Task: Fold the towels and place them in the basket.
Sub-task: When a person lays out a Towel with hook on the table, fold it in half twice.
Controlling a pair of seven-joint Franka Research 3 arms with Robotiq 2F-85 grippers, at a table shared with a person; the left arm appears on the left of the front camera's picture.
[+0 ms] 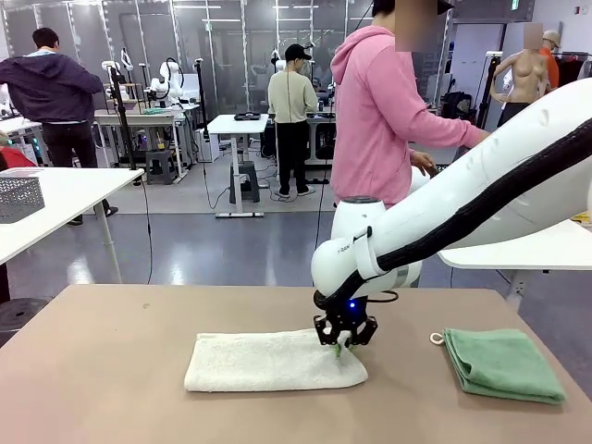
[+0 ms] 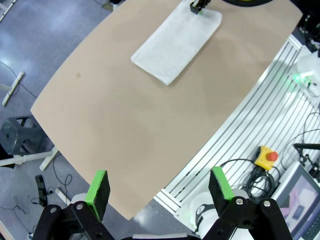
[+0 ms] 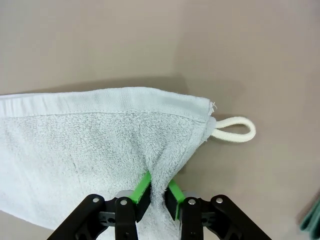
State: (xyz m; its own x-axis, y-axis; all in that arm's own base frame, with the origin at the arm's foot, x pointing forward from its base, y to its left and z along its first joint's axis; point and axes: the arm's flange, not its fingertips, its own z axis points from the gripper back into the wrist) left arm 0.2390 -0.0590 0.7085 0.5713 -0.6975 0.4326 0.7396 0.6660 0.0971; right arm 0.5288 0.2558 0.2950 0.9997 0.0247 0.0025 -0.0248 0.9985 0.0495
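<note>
A cream-white towel (image 1: pixel 270 361) lies folded lengthwise in the middle of the brown table. My right gripper (image 1: pixel 342 346) presses down on its right end, shut on a pinch of the terry cloth. Up close, the right gripper (image 3: pixel 159 194) has both green pads squeezing a ridge of the white towel (image 3: pixel 75 150), and the towel's corner loop (image 3: pixel 234 129) lies flat on the table beside it. A mint green towel (image 1: pixel 504 363) lies folded at the table's right. My left gripper (image 2: pixel 159 189) hangs open high above the near table edge, holding nothing; the white towel (image 2: pixel 177 45) is far from it.
A dark wire-mesh basket (image 1: pixel 18 197) stands on a white side table at far left. A person in a pink hoodie (image 1: pixel 384 111) stands behind the table's far edge. The brown table (image 1: pixel 102 370) is bare on its left third.
</note>
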